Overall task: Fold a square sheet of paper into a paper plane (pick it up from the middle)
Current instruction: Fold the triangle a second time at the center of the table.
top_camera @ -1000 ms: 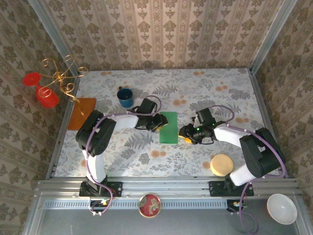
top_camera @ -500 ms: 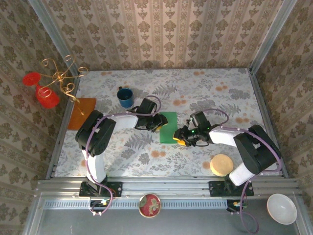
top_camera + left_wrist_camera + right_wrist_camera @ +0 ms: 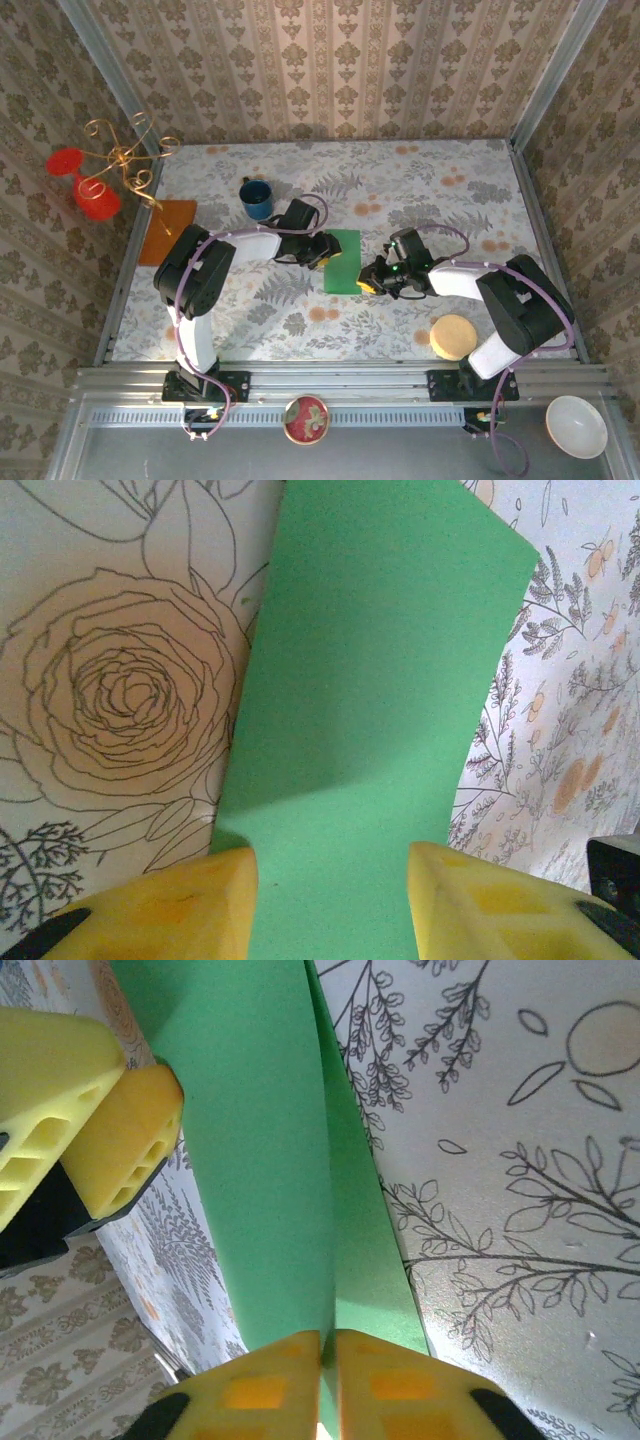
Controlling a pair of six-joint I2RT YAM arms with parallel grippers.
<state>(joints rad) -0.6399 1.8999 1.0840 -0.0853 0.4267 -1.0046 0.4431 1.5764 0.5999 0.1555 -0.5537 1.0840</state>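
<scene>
The square sheet of paper (image 3: 343, 262) is bright green and lies folded into a narrow rectangle on the floral table. My left gripper (image 3: 322, 250) sits at its left edge. In the left wrist view the gripper (image 3: 330, 865) is open, its yellow fingers (image 3: 190, 905) standing apart with the green sheet (image 3: 370, 680) running between them. My right gripper (image 3: 368, 278) is at the sheet's right edge. The right wrist view has this gripper (image 3: 327, 1345) shut on the sheet's edge, where two green layers (image 3: 260, 1160) meet in a crease. The left gripper's fingers (image 3: 115, 1135) show across the sheet.
A blue mug (image 3: 256, 198) stands behind the left gripper. An orange-brown sheet (image 3: 167, 230) lies at the left under a gold stand with red glasses (image 3: 120, 160). A tan disc (image 3: 453, 336) sits near the right arm. Red (image 3: 306, 418) and white (image 3: 576, 425) bowls rest on the front rail.
My right gripper moved left to the sheet's right edge and shut on it. The sheet shifted slightly left. The left gripper stayed put.
</scene>
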